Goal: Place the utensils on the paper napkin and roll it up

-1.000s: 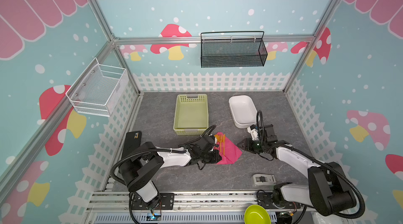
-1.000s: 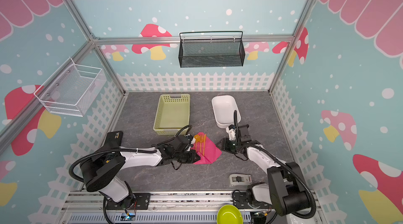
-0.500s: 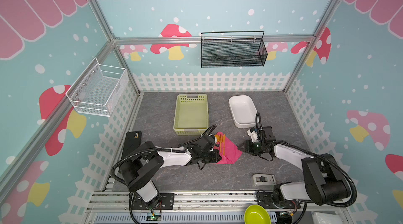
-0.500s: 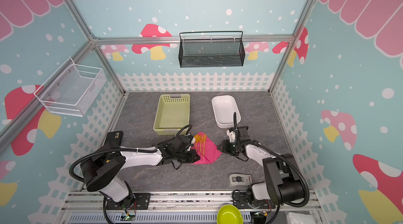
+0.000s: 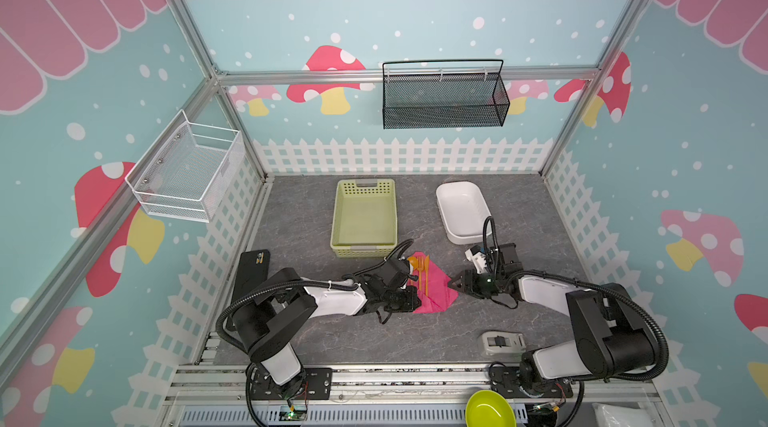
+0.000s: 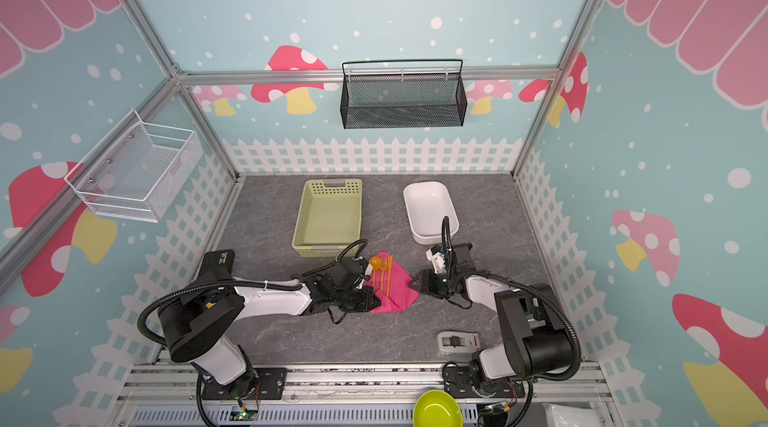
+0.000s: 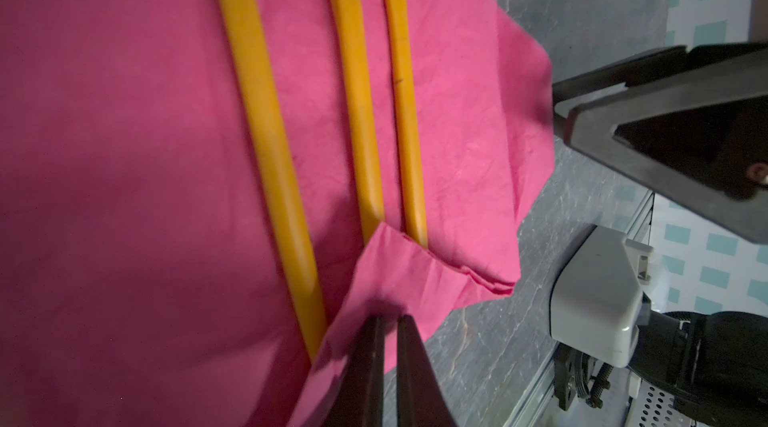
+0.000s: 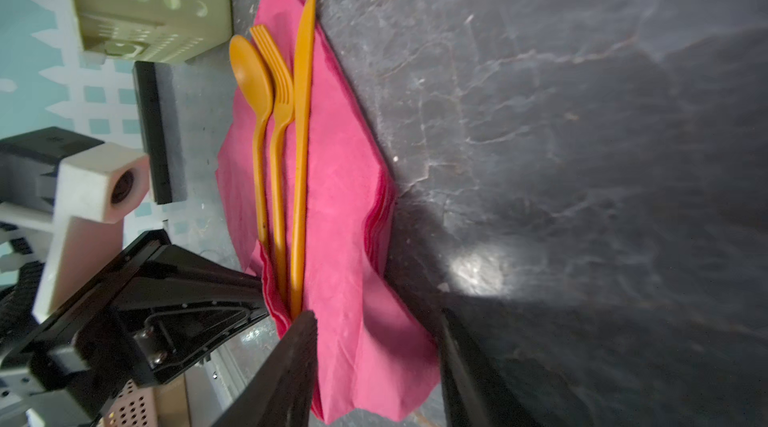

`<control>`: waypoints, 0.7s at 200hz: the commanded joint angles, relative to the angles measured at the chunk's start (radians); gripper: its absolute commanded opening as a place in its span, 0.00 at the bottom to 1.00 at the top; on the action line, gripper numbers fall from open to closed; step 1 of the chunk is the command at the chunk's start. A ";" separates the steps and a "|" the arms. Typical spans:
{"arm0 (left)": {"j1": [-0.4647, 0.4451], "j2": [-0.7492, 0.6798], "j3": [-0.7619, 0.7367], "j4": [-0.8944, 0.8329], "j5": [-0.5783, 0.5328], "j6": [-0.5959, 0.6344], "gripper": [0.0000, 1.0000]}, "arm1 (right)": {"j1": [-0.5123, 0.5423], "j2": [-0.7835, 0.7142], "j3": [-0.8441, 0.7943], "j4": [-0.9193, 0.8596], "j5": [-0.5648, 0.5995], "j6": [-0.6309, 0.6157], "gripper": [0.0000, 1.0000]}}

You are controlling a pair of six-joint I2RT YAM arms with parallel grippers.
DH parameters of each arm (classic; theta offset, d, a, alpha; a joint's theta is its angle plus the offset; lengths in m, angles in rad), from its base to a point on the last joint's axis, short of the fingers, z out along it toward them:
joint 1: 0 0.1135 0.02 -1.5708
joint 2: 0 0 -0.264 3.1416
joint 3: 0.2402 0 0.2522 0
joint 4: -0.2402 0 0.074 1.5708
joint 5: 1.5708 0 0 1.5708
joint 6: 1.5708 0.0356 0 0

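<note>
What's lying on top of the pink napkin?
An orange spoon, fork and knife, side by side. A folded corner of the napkin, pinched by the left pincer, hides some handle ends.

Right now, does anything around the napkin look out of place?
The spoon bowl overhangs the napkin edge onto the table. One corner is folded over the handle ends, pinched by the left gripper.

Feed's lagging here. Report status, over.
Left claw shut on napkin corner. Right claw open, at opposite corner. Utensils side by side on napkin, not yet rolled. Basket close by, apart.
</note>
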 commanded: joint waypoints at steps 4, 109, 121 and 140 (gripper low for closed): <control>0.005 0.014 0.016 0.011 0.006 -0.018 0.11 | -0.001 0.014 -0.044 0.105 -0.142 0.041 0.48; 0.005 0.010 0.012 0.013 0.010 -0.021 0.11 | -0.003 -0.067 -0.147 0.221 -0.177 0.162 0.48; 0.005 0.004 0.011 0.012 0.008 -0.021 0.11 | -0.002 -0.084 -0.145 0.202 -0.125 0.163 0.49; 0.005 -0.001 0.013 0.005 0.004 -0.018 0.11 | -0.003 -0.114 -0.130 0.148 -0.045 0.142 0.48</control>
